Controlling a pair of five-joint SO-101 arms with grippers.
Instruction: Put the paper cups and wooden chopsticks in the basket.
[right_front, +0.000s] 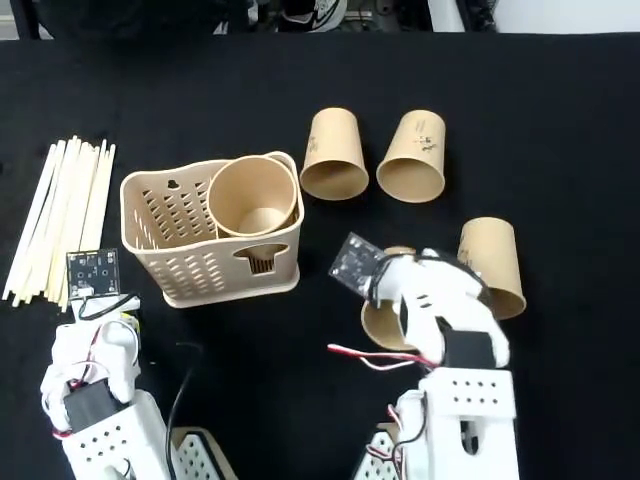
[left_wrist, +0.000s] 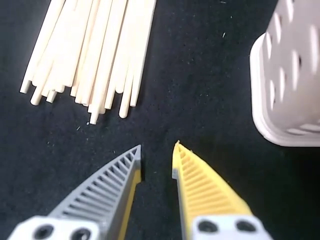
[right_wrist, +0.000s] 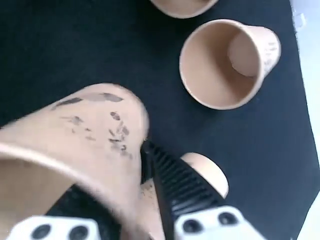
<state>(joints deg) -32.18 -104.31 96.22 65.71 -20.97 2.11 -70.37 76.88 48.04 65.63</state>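
Chopsticks (right_front: 62, 215) flat on counter (right_front: 550, 120) left of basket (right_front: 190, 265), long axis near-far. Left gripper (left_wrist: 157, 146) slightly open, empty, near their near ends. Right gripper (right_wrist: 131, 170) clamped on wall of paper cup (right_wrist: 95, 130), mouth toward arm base.

High camera hanging over black table (right_front: 560, 120), looking steeply down, standing far enough back to be taking in whole work area. Left wrist camera riding low, facing down past left gripper (left_wrist: 157, 150) at table; sharing chopsticks (left_wrist: 95, 50) and basket (left_wrist: 287, 90) corner with high view. Right wrist camera pressing very close on paper cup (right_wrist: 90, 135), sharing second cup (right_wrist: 220, 65) beyond with high view.
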